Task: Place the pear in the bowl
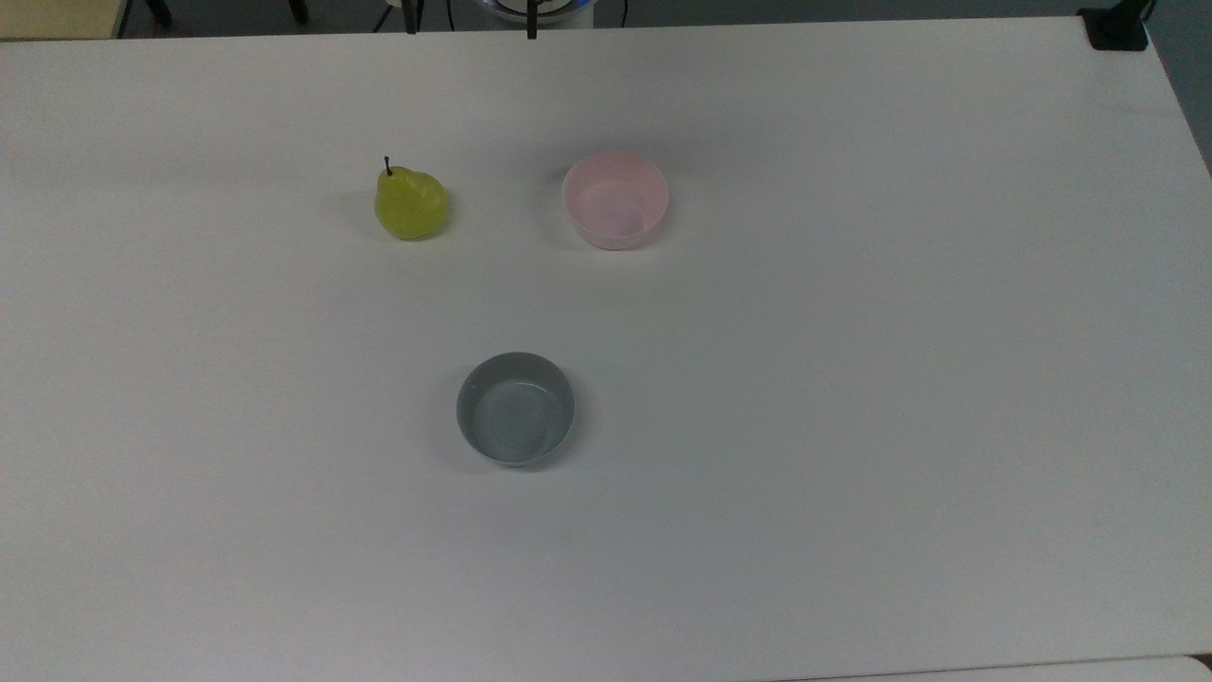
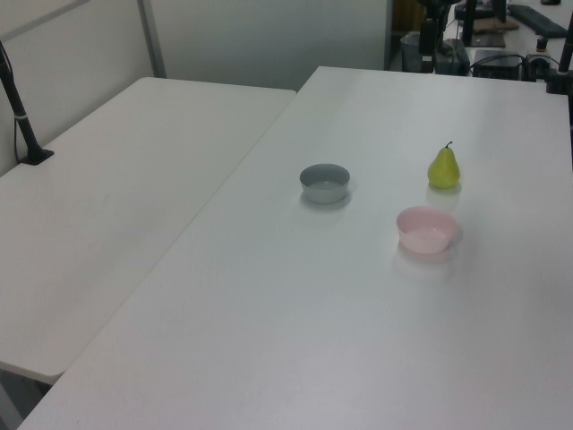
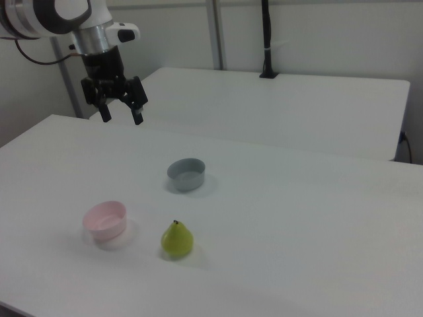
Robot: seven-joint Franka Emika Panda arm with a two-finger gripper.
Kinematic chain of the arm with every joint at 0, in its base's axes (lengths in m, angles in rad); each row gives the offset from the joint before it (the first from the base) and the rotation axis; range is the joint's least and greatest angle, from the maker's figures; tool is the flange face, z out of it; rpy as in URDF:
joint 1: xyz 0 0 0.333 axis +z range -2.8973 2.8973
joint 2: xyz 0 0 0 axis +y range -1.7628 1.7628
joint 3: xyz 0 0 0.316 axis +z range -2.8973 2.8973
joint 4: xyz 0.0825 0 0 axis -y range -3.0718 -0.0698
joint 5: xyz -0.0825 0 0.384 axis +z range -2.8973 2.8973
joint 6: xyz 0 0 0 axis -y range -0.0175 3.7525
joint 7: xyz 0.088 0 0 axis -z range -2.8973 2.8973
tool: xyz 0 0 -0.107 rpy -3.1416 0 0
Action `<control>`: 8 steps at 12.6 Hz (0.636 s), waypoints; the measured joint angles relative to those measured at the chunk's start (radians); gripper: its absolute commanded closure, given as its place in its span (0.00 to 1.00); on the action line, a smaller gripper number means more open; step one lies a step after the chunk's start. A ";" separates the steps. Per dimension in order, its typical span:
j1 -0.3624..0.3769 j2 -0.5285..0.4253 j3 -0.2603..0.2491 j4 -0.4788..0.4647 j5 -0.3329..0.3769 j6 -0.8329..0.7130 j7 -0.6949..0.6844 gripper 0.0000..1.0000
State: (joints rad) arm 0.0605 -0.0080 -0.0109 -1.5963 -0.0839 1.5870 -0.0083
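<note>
With nothing yet grasped, the gripper (image 3: 122, 111) hangs wide open and empty at the right view's upper left, while the pear (image 3: 177, 240) stands upright beside the pink bowl (image 3: 104, 220).

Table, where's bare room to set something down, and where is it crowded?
The table is mostly bare: in the top view, everything right of the pink bowl, everything left of the pear, and the wide strip below the grey bowl. The only crowded spot is the middle, between those three.
</note>
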 measured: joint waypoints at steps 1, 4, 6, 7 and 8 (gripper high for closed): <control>0.000 0.000 0.000 -0.005 0.000 0.000 0.000 0.00; -0.001 0.000 0.000 -0.005 0.000 -0.002 0.000 0.00; -0.006 0.000 0.000 -0.005 0.000 -0.002 0.000 0.00; -0.015 0.000 -0.001 -0.005 0.000 -0.002 0.000 0.00; -0.021 0.000 -0.001 -0.005 0.000 -0.002 0.000 0.00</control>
State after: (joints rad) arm 0.0391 -0.0080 -0.0116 -1.6016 -0.0839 1.5848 -0.0083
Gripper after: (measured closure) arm 0.000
